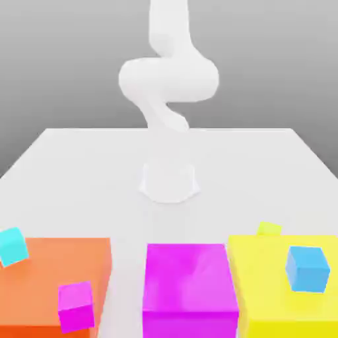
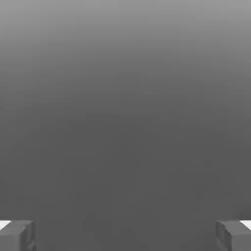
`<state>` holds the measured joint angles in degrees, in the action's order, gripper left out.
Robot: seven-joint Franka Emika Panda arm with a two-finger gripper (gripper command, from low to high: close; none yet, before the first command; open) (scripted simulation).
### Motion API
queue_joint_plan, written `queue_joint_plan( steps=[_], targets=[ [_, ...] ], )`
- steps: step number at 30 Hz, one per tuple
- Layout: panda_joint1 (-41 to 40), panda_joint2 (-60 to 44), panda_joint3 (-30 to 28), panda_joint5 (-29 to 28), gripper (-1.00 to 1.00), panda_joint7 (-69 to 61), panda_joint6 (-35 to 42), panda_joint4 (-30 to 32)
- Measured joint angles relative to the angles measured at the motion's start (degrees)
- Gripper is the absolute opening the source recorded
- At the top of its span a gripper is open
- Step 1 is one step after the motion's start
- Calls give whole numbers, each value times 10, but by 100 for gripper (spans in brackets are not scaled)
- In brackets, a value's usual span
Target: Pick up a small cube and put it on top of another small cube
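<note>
A small lime cube [image 1: 269, 228] sits on the white table [image 1: 79, 171], just behind the large yellow block [image 1: 264, 290] at the exterior view's right, with its lower part hidden by that block. Three other small cubes are in view: a blue one [image 1: 307, 267] on the yellow block, a magenta one [image 1: 76, 305] on the orange block [image 1: 39, 284], and a cyan one [image 1: 12, 245] at the orange block's far left corner. In the hand view my gripper [image 2: 125, 236] is open; its grey fingertips [image 2: 17, 236] stand far apart against plain grey background with nothing between them.
The white arm [image 1: 168, 79] rises folded above its round base [image 1: 169, 179] in the table's middle. A large magenta block [image 1: 190, 290] stands between the orange and yellow blocks along the near edge, with narrow gaps between them.
</note>
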<state>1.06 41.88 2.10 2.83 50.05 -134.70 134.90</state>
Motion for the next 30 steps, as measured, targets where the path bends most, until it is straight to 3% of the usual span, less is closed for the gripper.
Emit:
queue_joint_plan(
  steps=[12, 20, 23, 25, 26, 30],
  targets=[
    [57, -185, 146, 102, 0, 229, -138, 150],
    [80, -309, 270, 110, 0, 424, -235, 249],
    [81, -360, 313, 72, 0, 526, -274, 288],
    [82, -399, 322, 9, 0, 610, -302, 308],
    [94, -421, 305, -41, 0, 652, -317, 309],
    [206, -509, 146, -223, 0, 790, -377, 292]
  ],
)
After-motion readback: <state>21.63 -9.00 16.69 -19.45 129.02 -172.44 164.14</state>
